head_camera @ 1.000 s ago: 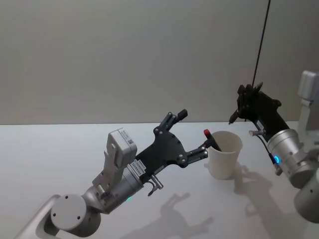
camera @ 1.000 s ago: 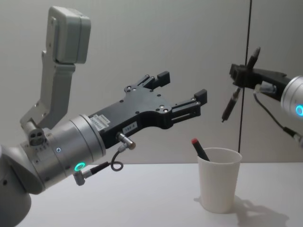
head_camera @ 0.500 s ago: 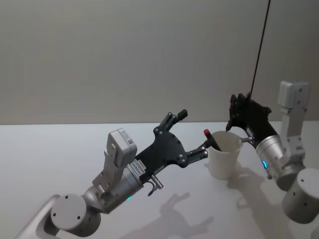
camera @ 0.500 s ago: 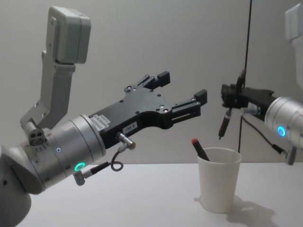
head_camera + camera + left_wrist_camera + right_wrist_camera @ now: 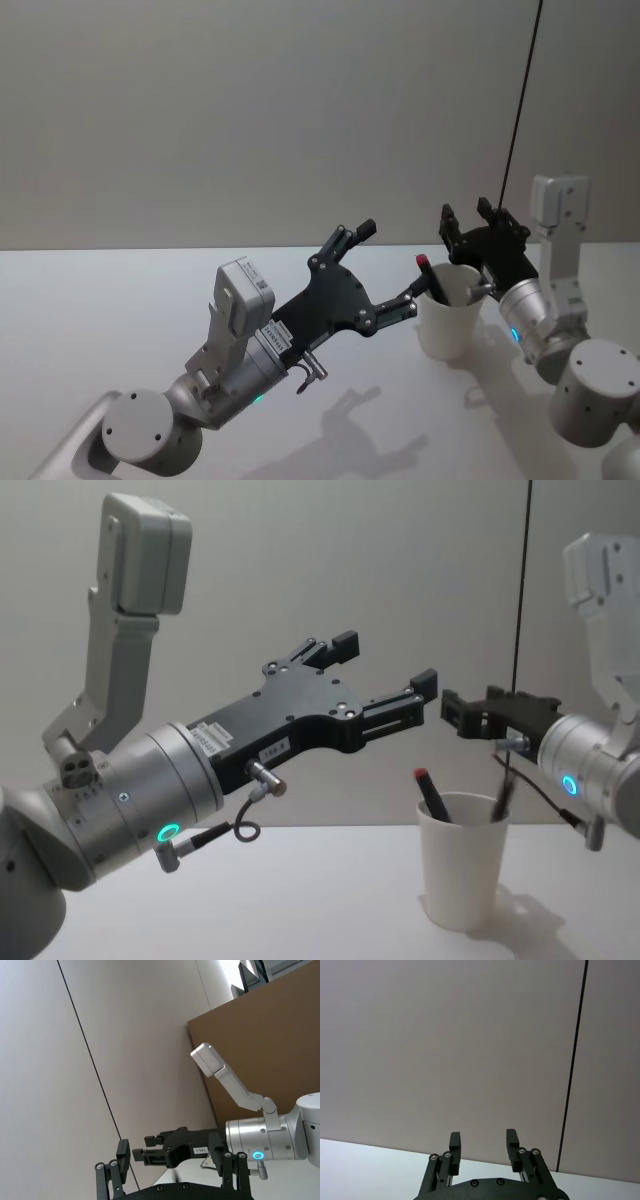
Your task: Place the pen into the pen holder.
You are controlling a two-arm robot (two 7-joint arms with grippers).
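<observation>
The white paper cup (image 5: 460,865) holds a red-capped pen (image 5: 432,793) and a dark pen (image 5: 503,798). Above its rim, the right gripper (image 5: 452,707) is spread empty; left gripper (image 5: 385,660) hovers beside it, also spread.

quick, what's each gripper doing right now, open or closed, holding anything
Left gripper: open, holding nothing, raised left of the pen holder.
Right gripper: open, holding nothing, above the pen holder.

Left gripper (image 5: 172,1170): black fingers spread apart, empty
Right gripper (image 5: 134,1153): beyond the left fingers, jaws parted; blue light on its silver wrist
Backdrop: pale wall; brown board
</observation>
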